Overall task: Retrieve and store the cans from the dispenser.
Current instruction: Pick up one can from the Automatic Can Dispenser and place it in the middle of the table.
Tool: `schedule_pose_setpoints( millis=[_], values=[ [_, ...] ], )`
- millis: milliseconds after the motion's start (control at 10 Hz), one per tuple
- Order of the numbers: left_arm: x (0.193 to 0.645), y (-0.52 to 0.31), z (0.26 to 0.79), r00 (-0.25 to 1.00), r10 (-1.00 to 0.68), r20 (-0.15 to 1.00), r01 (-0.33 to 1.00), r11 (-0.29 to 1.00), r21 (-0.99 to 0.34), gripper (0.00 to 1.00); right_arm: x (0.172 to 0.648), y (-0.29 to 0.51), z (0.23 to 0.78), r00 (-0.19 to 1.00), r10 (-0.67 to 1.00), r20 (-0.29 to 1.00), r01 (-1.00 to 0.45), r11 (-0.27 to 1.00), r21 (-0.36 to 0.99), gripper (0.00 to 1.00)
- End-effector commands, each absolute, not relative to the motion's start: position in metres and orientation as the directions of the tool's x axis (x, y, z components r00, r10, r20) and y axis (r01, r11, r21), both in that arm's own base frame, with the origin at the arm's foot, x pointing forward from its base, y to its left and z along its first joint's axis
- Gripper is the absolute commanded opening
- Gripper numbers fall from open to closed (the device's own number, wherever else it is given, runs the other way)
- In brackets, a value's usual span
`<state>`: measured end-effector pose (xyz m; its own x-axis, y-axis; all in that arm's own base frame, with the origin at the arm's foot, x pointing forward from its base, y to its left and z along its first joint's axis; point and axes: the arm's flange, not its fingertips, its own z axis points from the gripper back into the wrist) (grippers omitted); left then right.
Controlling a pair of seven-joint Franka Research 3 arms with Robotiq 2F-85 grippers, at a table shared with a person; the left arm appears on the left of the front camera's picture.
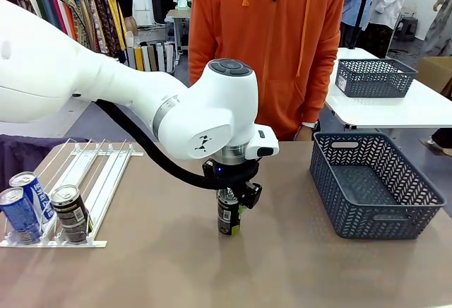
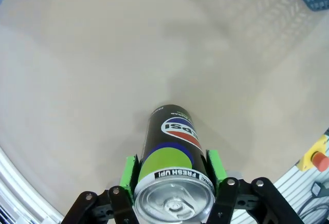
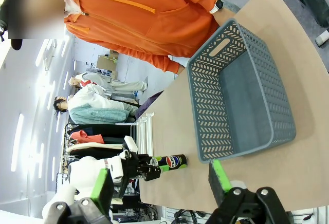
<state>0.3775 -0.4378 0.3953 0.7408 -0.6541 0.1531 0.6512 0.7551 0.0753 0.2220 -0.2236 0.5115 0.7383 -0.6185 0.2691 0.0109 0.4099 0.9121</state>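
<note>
At frame centre the left gripper [image 1: 230, 208] straddles a dark can [image 1: 227, 224] standing on the bench [image 1: 155, 265], likely staged for the basket [image 1: 332, 189] at right. Jaws pinching or just clear, I cannot tell. The right gripper [image 3: 159, 181] has its jaws spread, empty.

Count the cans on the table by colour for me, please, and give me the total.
Blue-and-white cans: 2, both in the dispenser.
Dark cans: 2, one in the dispenser, one upright mid-table between the left gripper's fingers.
Total: 4 cans.
</note>
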Motion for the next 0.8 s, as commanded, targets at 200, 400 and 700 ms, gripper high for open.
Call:
schedule_pose_setpoints(
  millis=[200,400,700],
  values=[
    [0.374,-0.43,0.438,0.746,-0.609,0.269,0.608,0.788,0.096,1.0,0.224,-0.224,0.512,0.728,-0.62,0.294,-0.028,0.402,0.915,1.0],
    [0.353,-0.398,0.513,0.746,-0.523,0.411,0.543,0.836,0.077,1.0,0.224,-0.224,0.512,0.728,-0.62,0.294,-0.028,0.402,0.915,1.0],
    [0.327,-0.274,0.595,0.844,-0.367,0.391,0.433,0.896,-0.093,1.0,0.224,-0.224,0.512,0.728,-0.62,0.294,-0.028,0.402,0.915,1.0]
  ],
)
